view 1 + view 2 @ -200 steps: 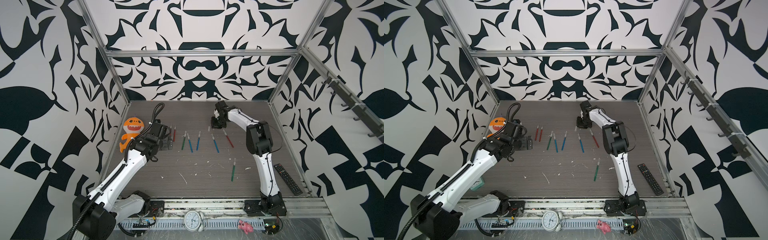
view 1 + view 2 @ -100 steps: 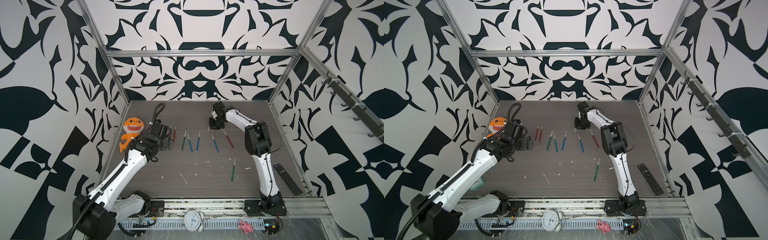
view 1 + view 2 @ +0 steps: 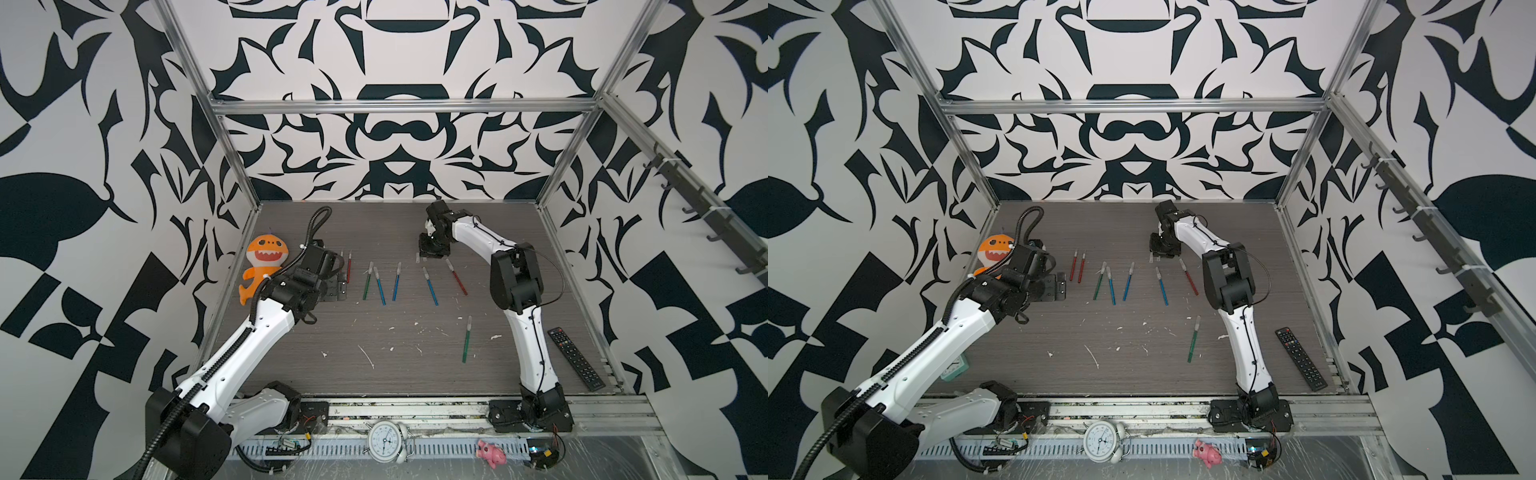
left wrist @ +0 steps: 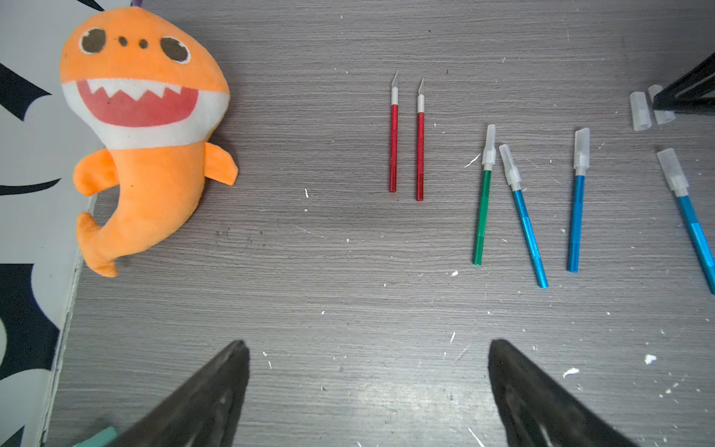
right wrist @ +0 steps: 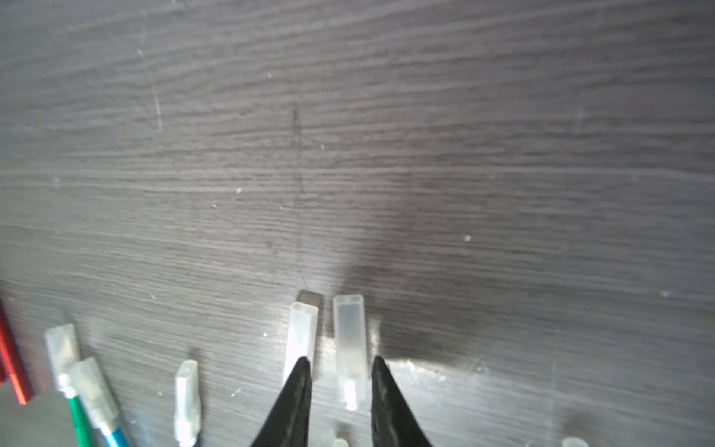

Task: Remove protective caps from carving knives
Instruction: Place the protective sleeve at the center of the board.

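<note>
Two red carving knives [image 4: 393,147] lie side by side with bare blades. A green knife [image 4: 483,216] and several blue ones [image 4: 575,220] wear their protective caps. Another red knife [image 3: 456,277] and a green one [image 3: 467,338] lie further right. Two loose caps [image 5: 301,333] [image 5: 350,340] lie side by side on the table. My right gripper [image 5: 341,369] is low over them, open, its fingertips either side of one cap's end without pinching it. My left gripper [image 4: 365,344] stands wide open and empty, short of the red pair.
An orange shark plush [image 3: 266,266] lies against the left wall. A black remote [image 3: 575,363] rests near the right edge. White flecks [image 3: 365,355] dot the front half of the table. A clock [image 3: 385,446] and a pink toy [image 3: 490,457] sit on the front rail.
My right gripper has shifted slightly left and down and its jaws have parted, leaving a cap on the table beside the other loose one. The left arm has not moved.
</note>
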Robot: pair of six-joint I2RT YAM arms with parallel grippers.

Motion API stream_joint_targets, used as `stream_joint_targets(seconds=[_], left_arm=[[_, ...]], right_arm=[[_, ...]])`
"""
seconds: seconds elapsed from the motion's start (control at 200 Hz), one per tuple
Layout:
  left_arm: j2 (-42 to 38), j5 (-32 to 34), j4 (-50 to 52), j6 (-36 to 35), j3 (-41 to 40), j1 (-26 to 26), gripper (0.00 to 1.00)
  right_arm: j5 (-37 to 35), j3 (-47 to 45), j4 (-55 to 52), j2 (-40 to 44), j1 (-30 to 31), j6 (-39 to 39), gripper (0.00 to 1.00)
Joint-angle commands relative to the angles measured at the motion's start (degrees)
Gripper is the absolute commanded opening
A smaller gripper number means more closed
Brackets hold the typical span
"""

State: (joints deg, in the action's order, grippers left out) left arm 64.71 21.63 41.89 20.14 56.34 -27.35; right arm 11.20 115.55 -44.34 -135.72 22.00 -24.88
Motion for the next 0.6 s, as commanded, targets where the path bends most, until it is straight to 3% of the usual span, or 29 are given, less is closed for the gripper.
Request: stream_joint_targets(seconds=[0.0, 0.27, 0.51, 0.6], left_arm=[[0.7, -1.3, 1.9, -0.5, 1.2, -0.2, 0.99], [1.7, -4.0, 2.0, -0.6, 1.8, -1.3, 0.99], [7.3, -5.6, 3.8, 2.4, 4.8, -5.9, 0.99], [9.7, -6.6, 4.7, 4.7, 6.2, -6.4, 0.99]], right_arm=[[-1.5, 3.4, -2.4, 3.3, 0.3, 0.0, 0.32], [-1.2, 3.4, -3.6, 10.8, 1.1, 0.6, 0.44], [-2.7, -14.7, 6.2, 26.3, 4.1, -0.6, 0.65], [-3.5, -22.1, 10.3, 32.1, 5.7, -1.2, 0.81]])
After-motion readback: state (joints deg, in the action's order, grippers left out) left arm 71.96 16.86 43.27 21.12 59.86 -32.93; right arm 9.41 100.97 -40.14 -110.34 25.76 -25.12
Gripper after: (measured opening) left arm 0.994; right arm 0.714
